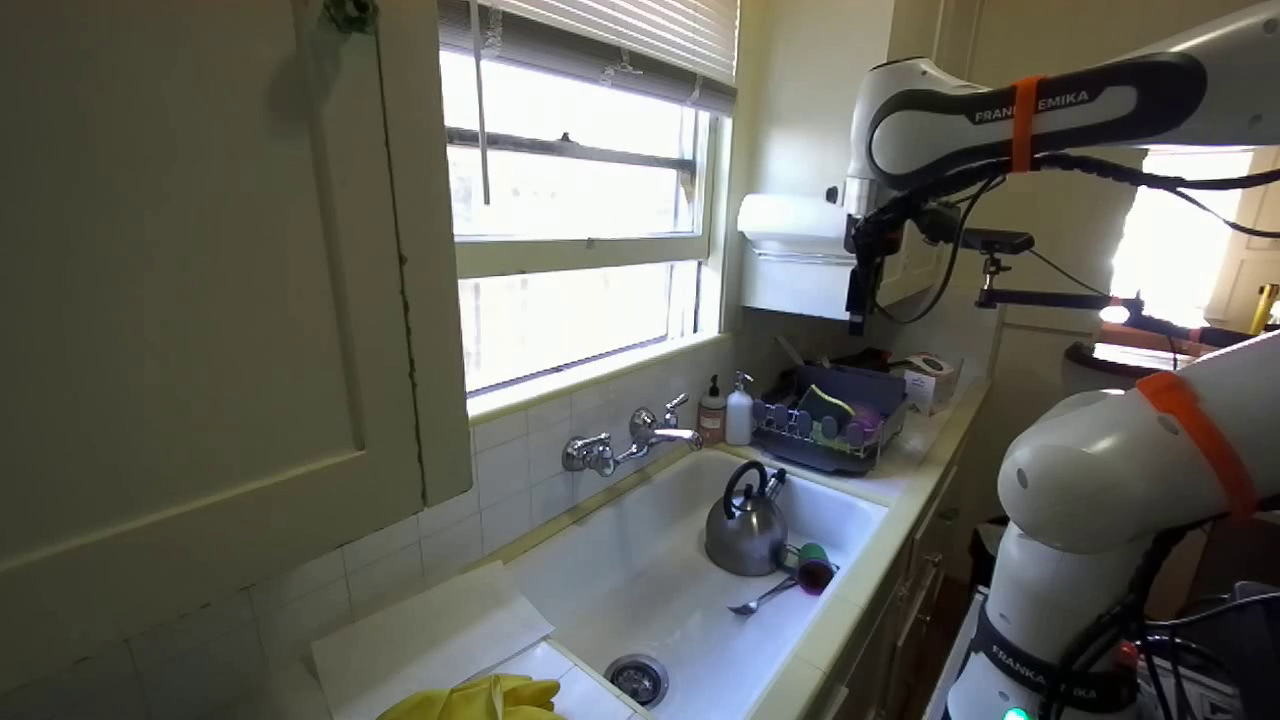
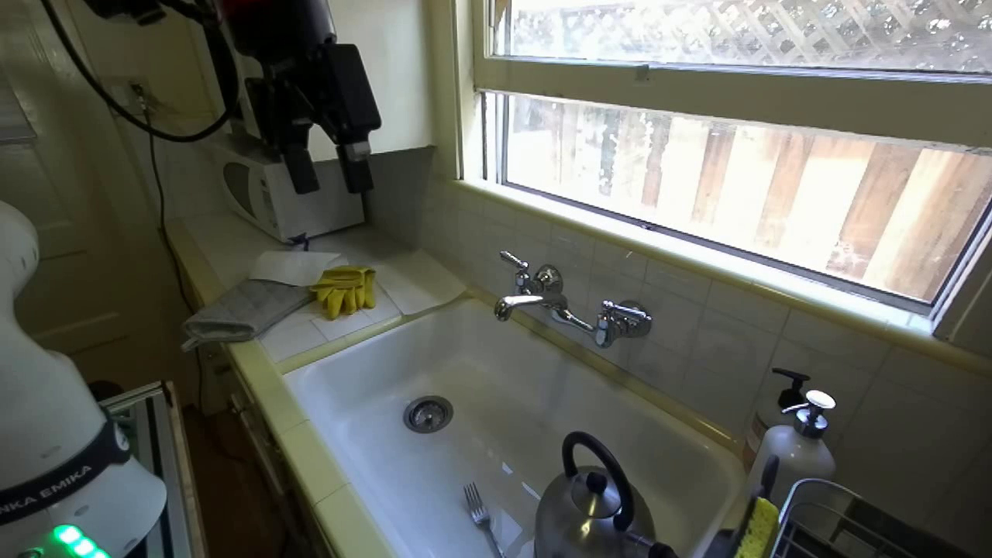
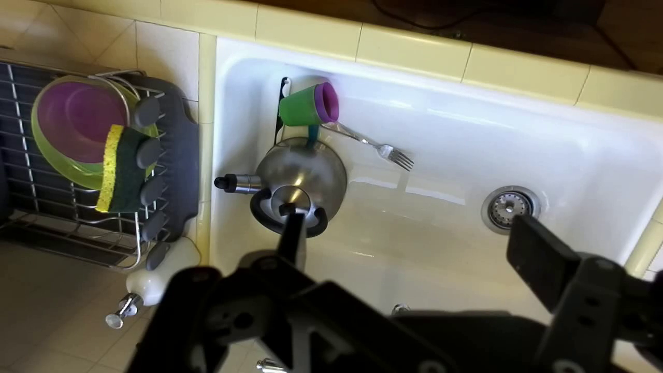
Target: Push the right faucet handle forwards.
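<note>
Sink (image 3: 518, 140), metal kettle (image 3: 323, 171) inside, green-and-purple cup (image 3: 301, 108) above kettle in frame, fork (image 3: 386, 151) and drain (image 3: 510, 208) right of kettle, dish rack (image 3: 182, 137) left, claw (image 3: 408, 225) spread wide, one tip overlapping kettle.

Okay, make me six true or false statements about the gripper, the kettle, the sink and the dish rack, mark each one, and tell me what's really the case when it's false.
1. The gripper hangs open, apart from the right faucet handle. True.
2. The metal kettle is in the sink. True.
3. The kettle lies on its side. False: the kettle stands upright.
4. A yellow-and-green sponge rests in the dish rack. True.
5. The dish rack stands inside the sink. False: the dish rack is on the counter beside the sink.
6. The gripper is holding the kettle. False: the gripper holds nothing.
</note>
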Tool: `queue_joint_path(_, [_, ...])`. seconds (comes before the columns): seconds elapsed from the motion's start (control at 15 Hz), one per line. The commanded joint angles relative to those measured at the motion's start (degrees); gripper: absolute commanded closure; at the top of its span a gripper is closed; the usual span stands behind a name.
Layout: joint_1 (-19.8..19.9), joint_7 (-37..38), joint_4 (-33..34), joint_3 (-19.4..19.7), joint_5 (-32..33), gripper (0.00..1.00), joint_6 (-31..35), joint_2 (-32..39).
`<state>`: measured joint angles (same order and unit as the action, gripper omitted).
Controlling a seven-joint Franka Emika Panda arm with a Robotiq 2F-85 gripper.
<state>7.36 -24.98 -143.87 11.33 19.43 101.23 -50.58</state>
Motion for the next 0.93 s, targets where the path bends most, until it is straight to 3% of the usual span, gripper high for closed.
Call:
queue_joint_path(0.0, [-1.36, 0.78, 0.23, 0.84, 0.74, 0.00, -0.48, -0.13])
queue_joint_path(0.2, [-1.04, 4.07, 0.17, 0.73, 0.26, 0.00, 1.68, 2.90])
queue_joint_path(0.6, [-0.29, 14.32, -1.23, 1.93, -3.40, 0.00, 20.13, 12.22])
queue_joint_path(0.87, [-0.01, 12.24, 0.20, 4.73, -6.34, 0.00, 32.25, 22.35])
